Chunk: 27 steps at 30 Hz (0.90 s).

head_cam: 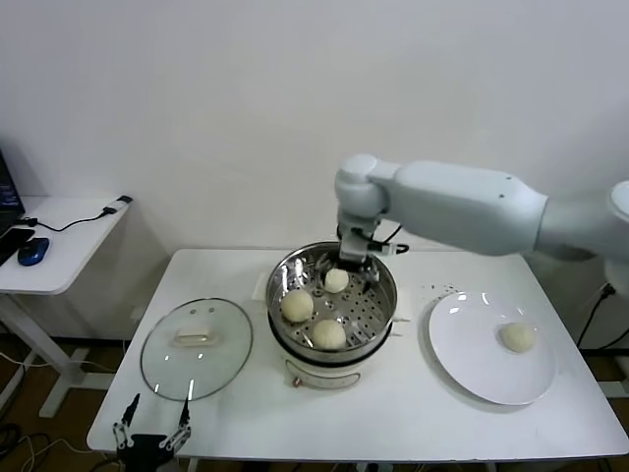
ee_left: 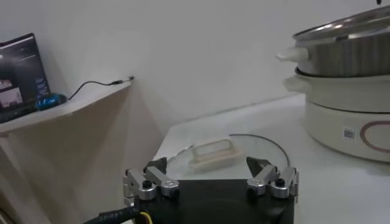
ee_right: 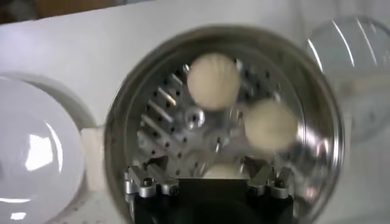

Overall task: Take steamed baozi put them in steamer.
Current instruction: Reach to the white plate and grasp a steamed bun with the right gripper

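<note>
The steamer, a shiny steel pot on a white base, stands mid-table with three steamed baozi on its perforated tray: one at the back, one to the left and one at the front. A fourth baozi lies on the white plate. My right gripper hangs over the steamer's back part, open. In the right wrist view its fingers stand wide on either side of the rear baozi without gripping it. My left gripper is parked open above the table's front edge, near the left corner.
A round glass lid with a pale handle lies flat, left of the steamer. A side desk with a mouse and cable stands far left. A wall rises right behind the table.
</note>
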### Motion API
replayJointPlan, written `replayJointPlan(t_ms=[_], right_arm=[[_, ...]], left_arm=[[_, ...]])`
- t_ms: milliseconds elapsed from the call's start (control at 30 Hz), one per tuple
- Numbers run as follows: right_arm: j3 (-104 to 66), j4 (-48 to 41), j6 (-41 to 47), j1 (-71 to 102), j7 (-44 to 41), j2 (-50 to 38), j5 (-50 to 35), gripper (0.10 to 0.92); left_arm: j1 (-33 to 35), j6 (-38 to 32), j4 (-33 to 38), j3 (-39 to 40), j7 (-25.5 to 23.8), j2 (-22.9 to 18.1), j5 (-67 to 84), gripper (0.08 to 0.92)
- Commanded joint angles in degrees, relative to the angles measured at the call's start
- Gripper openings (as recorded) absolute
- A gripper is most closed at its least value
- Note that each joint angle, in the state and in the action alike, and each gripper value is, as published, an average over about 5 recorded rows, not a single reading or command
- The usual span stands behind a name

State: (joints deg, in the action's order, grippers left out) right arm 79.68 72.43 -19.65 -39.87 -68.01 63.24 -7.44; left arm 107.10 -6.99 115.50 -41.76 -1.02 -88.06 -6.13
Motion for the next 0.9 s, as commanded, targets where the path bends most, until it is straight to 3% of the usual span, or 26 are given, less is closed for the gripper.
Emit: replayJointPlan(t_ms=[33,167,433,900], right_arm=[[9.6,-7.7,24.1,-7.9,6.7,-13.3,-21.9,0.823],[6.4,-7.8,30.2,-2.5,6.0,-19.9,-19.9,0.823],[-9.7,-10.1,31.5,18.1,3.7,-30.8,-4.8,0.823],[-31.9,-21.6,20.3,39.3,0.0,-28.9,16.6,0.823]], left_arm=[[-0.1,0.1,0.6,0.1,-0.1,0.1,0.0,0.823],[-0.1,0.2,0.8,0.4,-0.1,0.0,-0.3,0.823],[0.2,0.4,1.2,0.4,-0.1,-0.2,-0.9,0.823],[0.4,0.9,1.2,1.1,0.2,-0.9,-3.2,0.823]])
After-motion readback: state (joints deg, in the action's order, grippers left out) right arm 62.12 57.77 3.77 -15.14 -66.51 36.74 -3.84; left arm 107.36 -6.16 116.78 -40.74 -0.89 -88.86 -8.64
